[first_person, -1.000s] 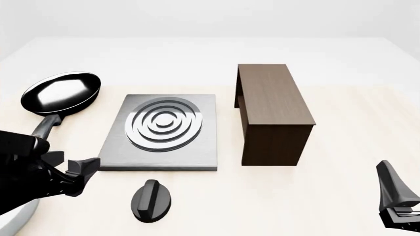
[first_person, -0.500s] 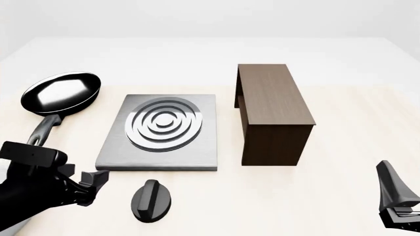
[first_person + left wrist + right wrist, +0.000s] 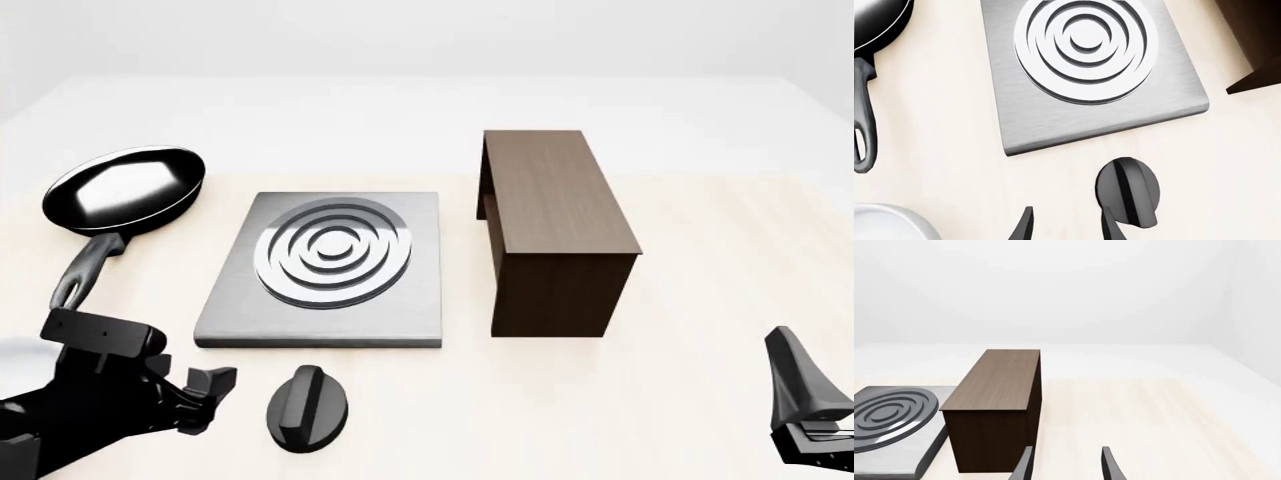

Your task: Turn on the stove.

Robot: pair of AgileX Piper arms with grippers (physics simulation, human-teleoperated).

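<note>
The stove is a flat brushed-grey slab (image 3: pixel 400 312) with raised silver burner rings (image 3: pixel 338 250) in the middle of the table. Its black oval knob (image 3: pixel 310 408) with a ridge lies just in front of the slab. My left gripper (image 3: pixel 207 393) is open and empty, low over the table just left of the knob. In the left wrist view the knob (image 3: pixel 1127 192) sits beside one of my fingertips (image 3: pixel 1111 225), below the slab (image 3: pixel 1054 125). My right gripper (image 3: pixel 798 385) is open and empty at the near right, far from the stove.
A black frying pan (image 3: pixel 127 188) lies left of the slab, its handle (image 3: pixel 87 265) pointing toward me. A dark brown wooden cabinet (image 3: pixel 554 215) stands right of the slab and shows in the right wrist view (image 3: pixel 994 410). A pale rounded object (image 3: pixel 887 222) lies near my left gripper.
My left gripper has moved toward the near edge and to the right, closing in on the knob's left side. The right arm has not moved.
</note>
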